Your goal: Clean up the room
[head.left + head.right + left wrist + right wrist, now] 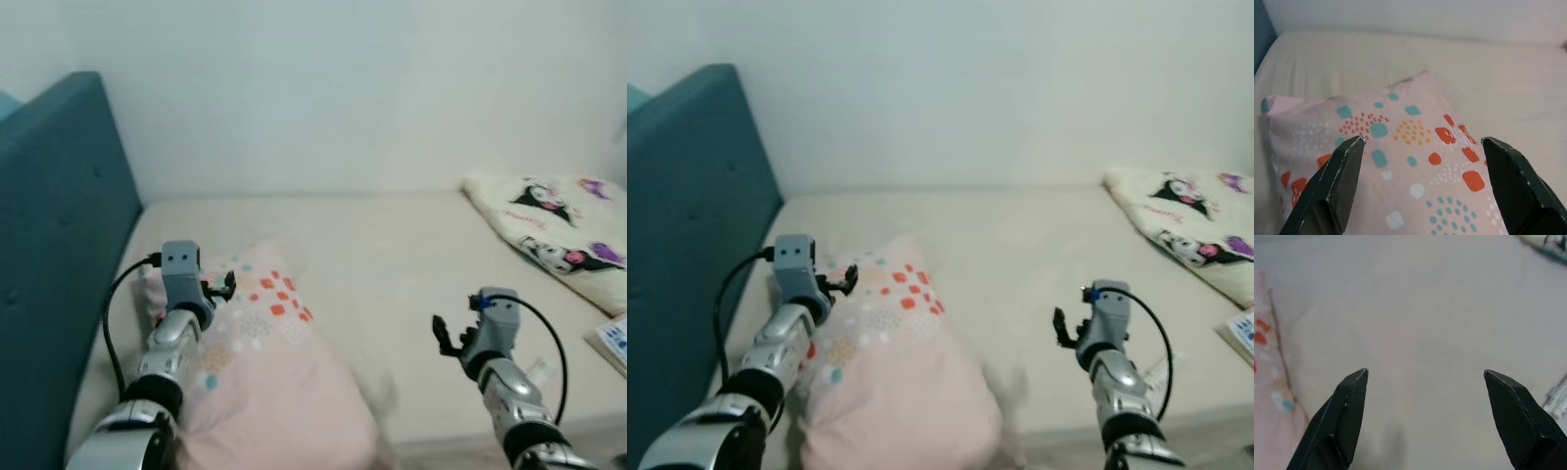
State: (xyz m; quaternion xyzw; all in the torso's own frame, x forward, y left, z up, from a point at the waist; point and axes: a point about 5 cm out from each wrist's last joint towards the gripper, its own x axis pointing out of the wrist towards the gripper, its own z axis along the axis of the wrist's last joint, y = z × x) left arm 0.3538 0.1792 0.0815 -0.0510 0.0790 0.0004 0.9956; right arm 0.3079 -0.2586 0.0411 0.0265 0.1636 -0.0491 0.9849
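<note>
Two robot grippers hover with fingers spread wide over a bed, nothing held.

The left gripper [1420, 147] hangs just above a pink pillow [265, 372] with orange, teal and white spots, which lies near the bed's [392, 264] head end, beside a teal headboard [54, 245]. The right gripper [1425, 377] floats over bare cream sheet, apart from the pillow. A white cartoon-print blanket [558, 235] lies at the bed's far right, by the pale wall [343, 88].
</note>
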